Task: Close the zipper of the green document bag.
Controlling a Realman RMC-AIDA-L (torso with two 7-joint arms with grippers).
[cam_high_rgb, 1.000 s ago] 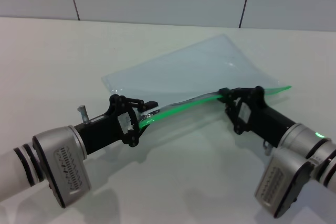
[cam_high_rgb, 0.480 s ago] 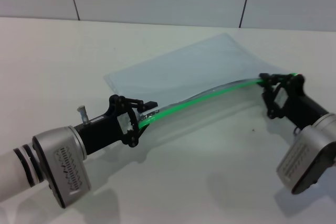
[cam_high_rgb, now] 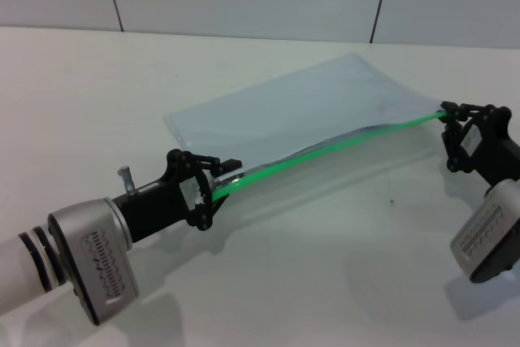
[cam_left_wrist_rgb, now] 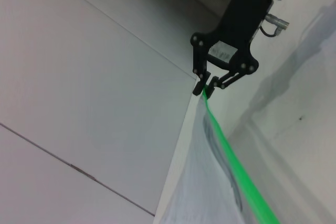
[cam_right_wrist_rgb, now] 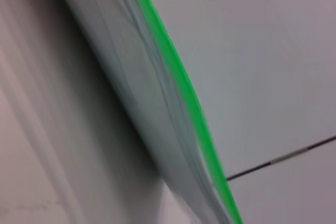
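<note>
**Finishing the pull along the green edge**

The green document bag [cam_high_rgb: 309,107] is lying flat on the white table [cam_high_rgb: 97,87], with its zipper [cam_high_rgb: 325,149] running along the edge nearest the robot. At the bag's left end, the left gripper [cam_high_rgb: 213,187] is pinching the zip strip and anchoring it. At the bag's right end, the right gripper [cam_high_rgb: 452,116] is gripping the zipper with its fingers pressed together, seemingly on the slider, though the tab itself is too small to make out. The strip is arching slightly above the table between the two grippers. To finish well, the right gripper should be pulling straight along the strip while the left is holding firm, so the bag is not dragging or buckling.
</note>
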